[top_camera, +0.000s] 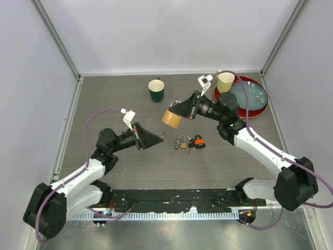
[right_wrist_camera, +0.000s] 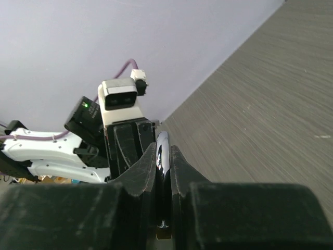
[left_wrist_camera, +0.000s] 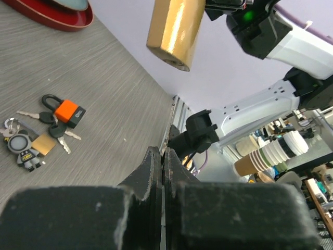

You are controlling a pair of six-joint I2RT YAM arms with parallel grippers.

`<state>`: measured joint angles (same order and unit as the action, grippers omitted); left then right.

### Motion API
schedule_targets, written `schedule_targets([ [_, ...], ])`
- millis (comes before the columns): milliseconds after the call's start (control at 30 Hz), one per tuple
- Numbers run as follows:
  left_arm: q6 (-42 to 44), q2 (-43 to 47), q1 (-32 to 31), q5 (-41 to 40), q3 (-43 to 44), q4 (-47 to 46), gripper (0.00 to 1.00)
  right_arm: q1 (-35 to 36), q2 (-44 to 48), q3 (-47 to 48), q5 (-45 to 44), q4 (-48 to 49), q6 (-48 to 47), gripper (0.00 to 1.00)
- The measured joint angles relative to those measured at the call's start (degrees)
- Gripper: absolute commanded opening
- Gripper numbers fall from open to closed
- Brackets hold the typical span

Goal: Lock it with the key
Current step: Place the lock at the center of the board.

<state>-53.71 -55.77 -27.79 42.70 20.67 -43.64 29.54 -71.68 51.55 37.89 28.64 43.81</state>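
A large brass padlock point(top_camera: 171, 119) hangs in the air above the table's middle, with my right gripper point(top_camera: 181, 108) shut on its chrome shackle point(right_wrist_camera: 163, 151). The left wrist view shows the padlock's body point(left_wrist_camera: 176, 31) from below, high up. My left gripper point(top_camera: 160, 137) is lower and to the left of the padlock, pointing at it, jaws pressed shut point(left_wrist_camera: 164, 153). A thin tip shows at its end in the top view; I cannot tell whether it is a key. Loose keys point(left_wrist_camera: 57, 136) lie on the table beside an orange padlock point(top_camera: 199, 141).
A key ring with a small brass lock and a figure charm point(top_camera: 180, 142) lies next to the orange padlock point(left_wrist_camera: 69, 112). A dark green mug point(top_camera: 156, 89) stands at the back. A yellow cup point(top_camera: 225, 82) and a red plate point(top_camera: 261, 108) holding a teal dish sit at the back right.
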Motion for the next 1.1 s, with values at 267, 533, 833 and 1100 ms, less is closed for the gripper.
schedule_targets([
  [267, 5.22, 1.38, 0.00, -0.13, 1.05, 8.46, 0.00, -0.15, -3.10, 0.09, 1.33, -8.15, -5.18, 0.01],
  [533, 11.04, 4.20, 0.00, -2.82, 2.89, 17.94, 0.00, -0.15, -12.81, 0.74, 2.38, -11.21, -6.45, 0.01],
  [833, 14.14, 3.30, 0.00, -6.71, 4.13, 24.96, 0.00, -0.13, -21.35, 1.14, 2.21, -12.02, -6.21, 0.01],
  [1100, 14.95, -3.89, 0.00, -8.26, 6.54, 27.17, 0.00, 0.24, -26.18, 2.86, 1.70, -11.91, -6.21, 0.01],
])
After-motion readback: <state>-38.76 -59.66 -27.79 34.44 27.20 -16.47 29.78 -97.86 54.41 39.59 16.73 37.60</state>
